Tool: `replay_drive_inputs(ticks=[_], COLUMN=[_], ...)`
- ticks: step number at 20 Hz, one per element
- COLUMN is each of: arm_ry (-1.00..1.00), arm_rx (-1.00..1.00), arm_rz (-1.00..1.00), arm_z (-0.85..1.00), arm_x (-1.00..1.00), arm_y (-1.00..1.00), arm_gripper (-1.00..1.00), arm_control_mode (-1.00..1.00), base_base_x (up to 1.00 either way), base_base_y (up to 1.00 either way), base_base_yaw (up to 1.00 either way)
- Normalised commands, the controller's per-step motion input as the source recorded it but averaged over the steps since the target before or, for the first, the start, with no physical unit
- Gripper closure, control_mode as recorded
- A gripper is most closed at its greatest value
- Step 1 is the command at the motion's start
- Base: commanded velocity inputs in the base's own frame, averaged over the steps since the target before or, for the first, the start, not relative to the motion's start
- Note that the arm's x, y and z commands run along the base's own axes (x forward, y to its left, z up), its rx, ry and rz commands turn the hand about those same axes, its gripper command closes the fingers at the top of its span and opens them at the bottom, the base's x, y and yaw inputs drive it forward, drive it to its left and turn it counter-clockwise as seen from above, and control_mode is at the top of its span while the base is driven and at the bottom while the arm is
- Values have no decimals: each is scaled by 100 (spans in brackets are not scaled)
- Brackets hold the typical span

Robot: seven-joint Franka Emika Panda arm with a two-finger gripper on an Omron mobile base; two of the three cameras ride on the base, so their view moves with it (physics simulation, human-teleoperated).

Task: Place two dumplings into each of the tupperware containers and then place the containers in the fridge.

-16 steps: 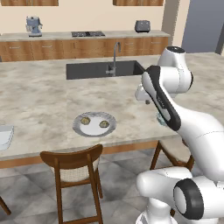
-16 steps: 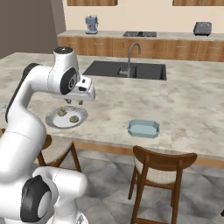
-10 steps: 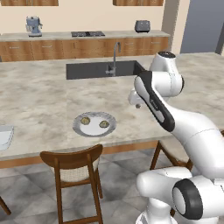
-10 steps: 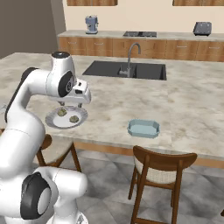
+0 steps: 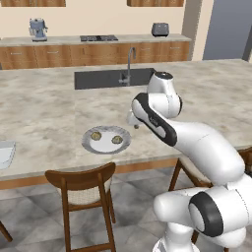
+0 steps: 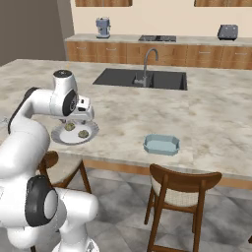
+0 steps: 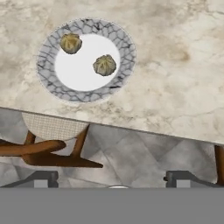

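Above the plate (image 7: 52,83) — two dumplings (image 7: 105,65) on it — the gripper (image 7: 111,177) hangs open, tips half cropped.

Around the plate (image 5: 89,143) we see bare counter (image 5: 44,113) on every side, so a gripper can come from above or from the sink (image 5: 98,78) side. On the plate only two dumplings (image 7: 105,65) lie, apart. Just below the plate's near edge a chair (image 5: 83,179) back stands, past the counter's edge.
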Motion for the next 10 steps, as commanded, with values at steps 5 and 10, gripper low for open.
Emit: replay_drive_inputs(ticks=[5,10], arm_ry=[4,1], arm_rx=[-2,0], arm_rz=[0,0], arm_z=[-52,-51], arm_x=[53,64], arm_y=[77,15], arm_gripper=[-100,-100], arm_control_mode=[-100,-100], base_base_x=[0,0], base_base_y=[0,0], base_base_yaw=[0,0])
